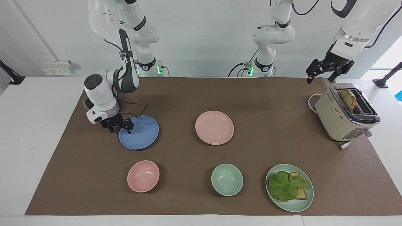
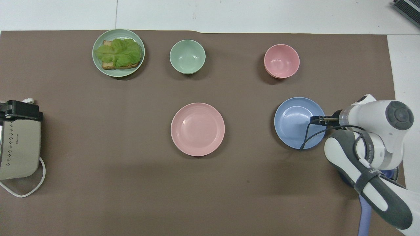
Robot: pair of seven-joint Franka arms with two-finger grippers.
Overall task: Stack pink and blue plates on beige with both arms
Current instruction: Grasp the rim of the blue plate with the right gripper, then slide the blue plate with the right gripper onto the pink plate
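The blue plate lies flat on the brown mat toward the right arm's end of the table. My right gripper is low at that plate's rim, on the edge toward the right arm's end, with its tip reaching over the rim. The pink plate sits at the middle of the mat, untouched. No beige plate is in view. My left gripper waits open in the air over the toaster, holding nothing.
A cream toaster with a slice of toast stands at the left arm's end. Farther from the robots are a pink bowl, a green bowl and a green plate with lettuce and bread.
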